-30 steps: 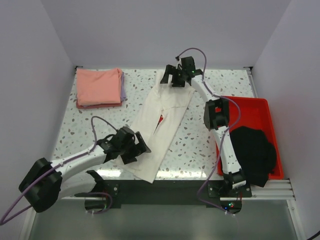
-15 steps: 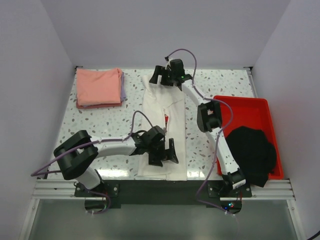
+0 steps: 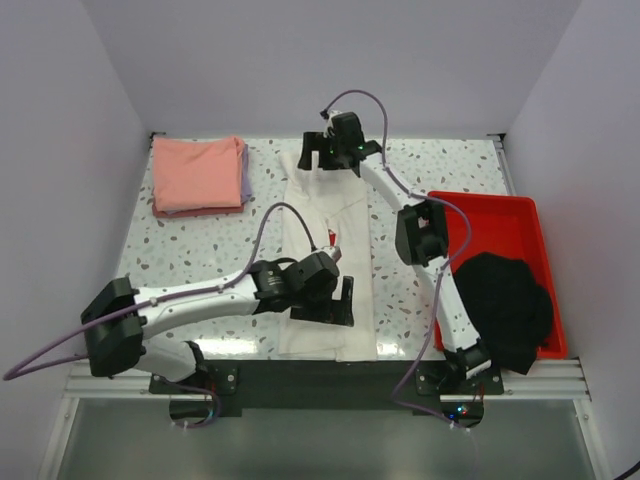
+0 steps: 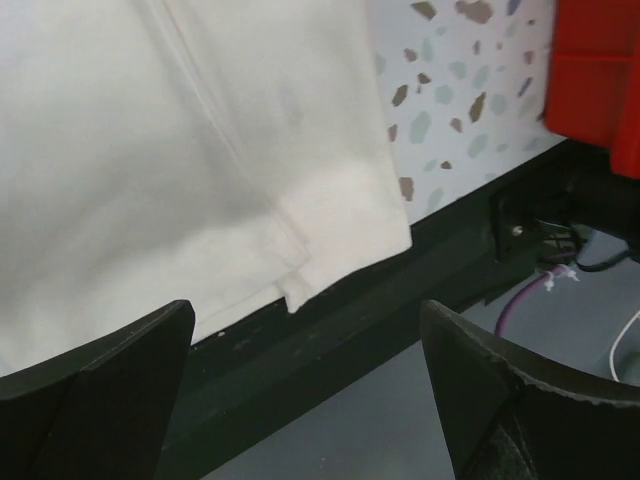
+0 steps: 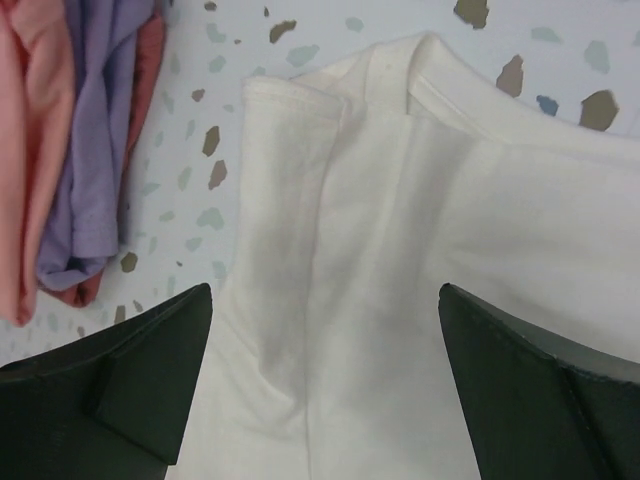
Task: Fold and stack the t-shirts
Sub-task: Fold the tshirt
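Swinging round from its slant of a second before, the cream-white t-shirt [image 3: 325,260] lay as a long narrow strip running straight from the far side of the table [image 3: 200,250] to the near edge, and the left arm had moved to the right and up, staying above its hem. The left gripper [image 4: 308,312] hung over that near hem with its fingers spread wide and nothing between them; one corner of the hem overhung the table edge. The right gripper [image 5: 325,295] stood over the collar at the far end, likewise spread wide and empty. With one tool at each end, the pair looked placed to pull the strip straight, or to take both ends for a crosswise fold. At the far left, well apart from this, the salmon-pink t-shirt [image 3: 195,172] sat folded on the lavender t-shirt [image 5: 95,130], probably the stack the cream one must join. On the right, the red tray [image 3: 490,205] held only a black cloth [image 3: 505,305], bunched loosely.
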